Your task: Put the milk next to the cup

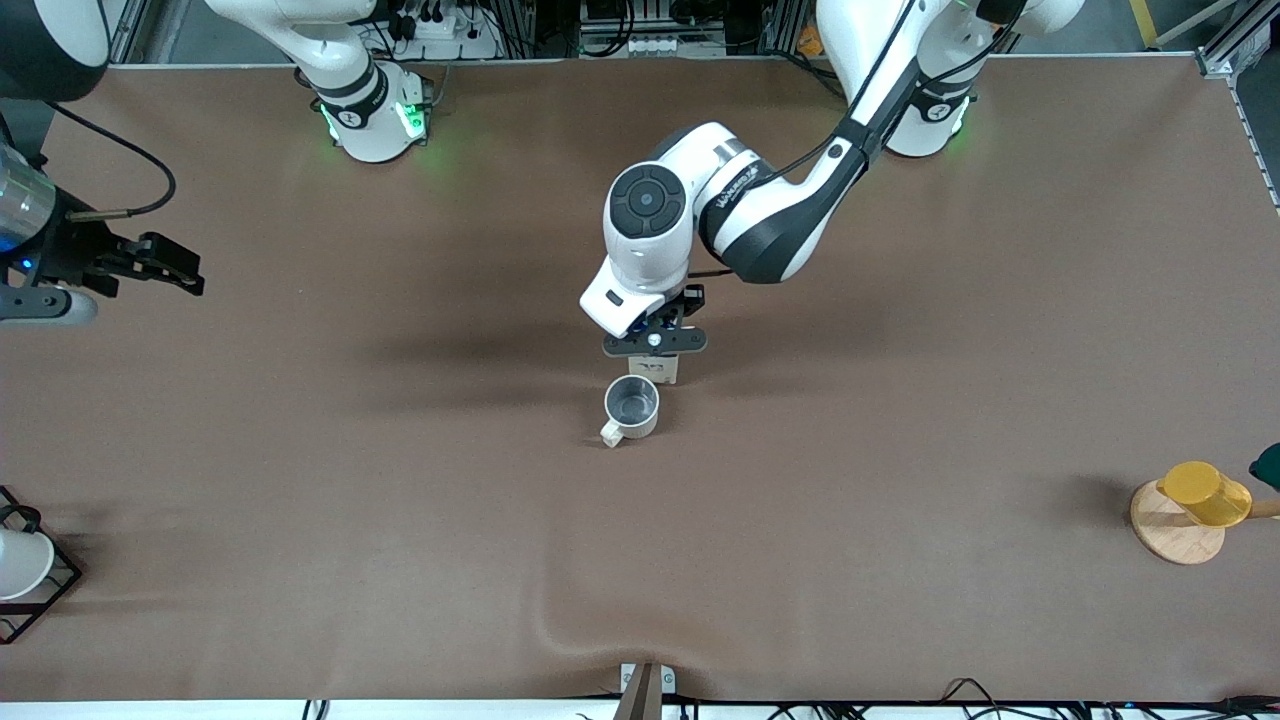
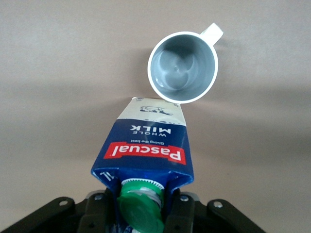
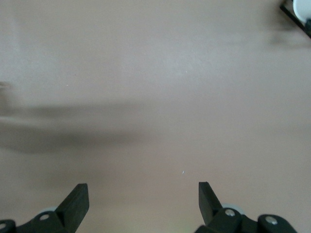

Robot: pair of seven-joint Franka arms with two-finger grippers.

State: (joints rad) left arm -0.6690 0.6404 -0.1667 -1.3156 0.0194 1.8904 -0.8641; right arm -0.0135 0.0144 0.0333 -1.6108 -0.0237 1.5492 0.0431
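The milk (image 2: 146, 148) is a dark-blue carton with a green cap and a red label band. My left gripper (image 2: 141, 216) is shut on its top, one finger on each side of the gable. In the front view the left gripper (image 1: 655, 343) holds the milk (image 1: 668, 370) upright, right beside the cup (image 1: 631, 405) and farther from the front camera. The cup (image 2: 182, 68) is light grey-beige and empty, its handle pointing away from the carton. I cannot tell if the carton's base touches the table. My right gripper (image 1: 160, 265) is open and moving at the right arm's end of the table, also in its wrist view (image 3: 143, 204).
A yellow cup (image 1: 1205, 493) hangs on a wooden stand with a round base at the left arm's end. A white cup sits in a black wire rack (image 1: 45, 590) at the right arm's end. The brown cloth has a fold (image 1: 560, 625) near the front edge.
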